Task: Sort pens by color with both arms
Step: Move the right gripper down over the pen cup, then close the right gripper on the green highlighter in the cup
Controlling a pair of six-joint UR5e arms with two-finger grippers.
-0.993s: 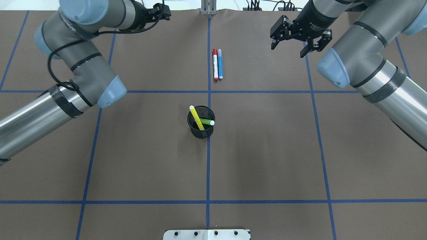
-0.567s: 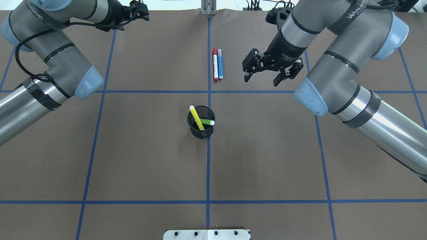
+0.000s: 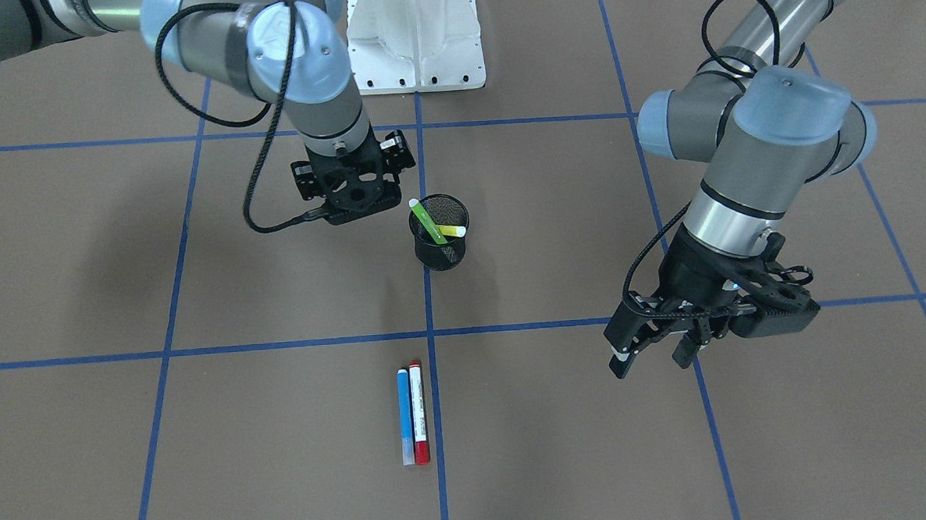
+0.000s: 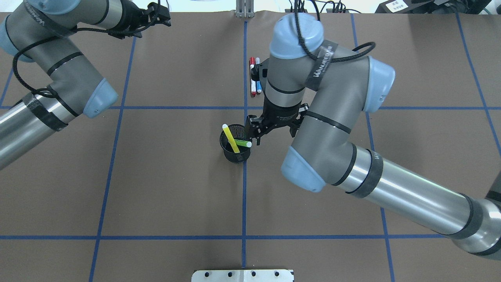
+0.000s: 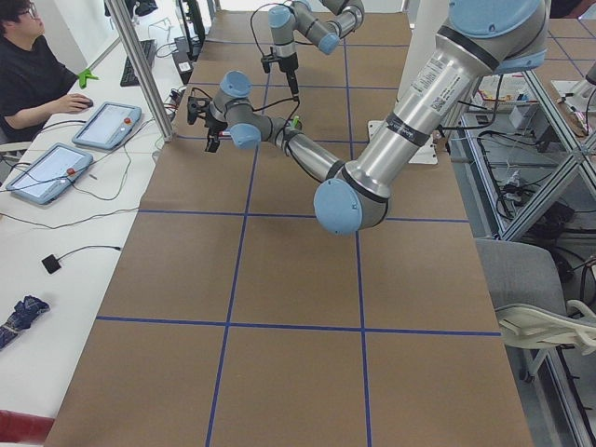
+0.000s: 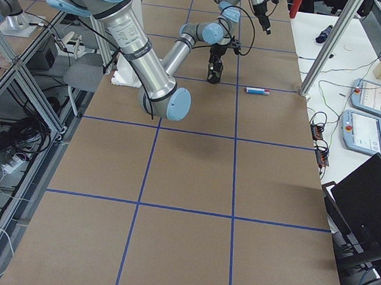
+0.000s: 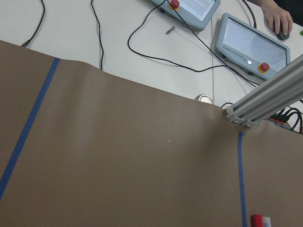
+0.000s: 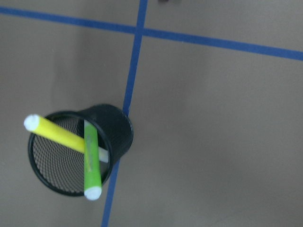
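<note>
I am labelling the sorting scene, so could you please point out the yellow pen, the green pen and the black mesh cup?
yellow pen (image 8: 59,135), right wrist view, middle of its barrel.
green pen (image 8: 91,161), right wrist view, middle of its barrel.
black mesh cup (image 8: 121,128), right wrist view, outer wall.

R arm (image 4: 325,90): grey jt housings, bare silver tube sections, thin black rings at the seams.
L arm (image 4: 58,74): same build & colours.
Caps (image 4: 296,33): light blue, rounded, one per jt.
Tape wrap (image 4: 362,174): black, round the silver tubes.
Strap (image 4: 319,64): dark, white lettering (can't read it all).
Cables (image 3: 247,215): black, round, looping loose outside the links to the wrists.
R gripper (image 4: 273,131): black, 2 fingers, skeleton-type frame.
L gripper (image 3: 649,359): black, same type, boxy black block at its side.
Base (image 3: 414,43): white pedestal, flanged foot w/ row of dark bolt holes.
</note>
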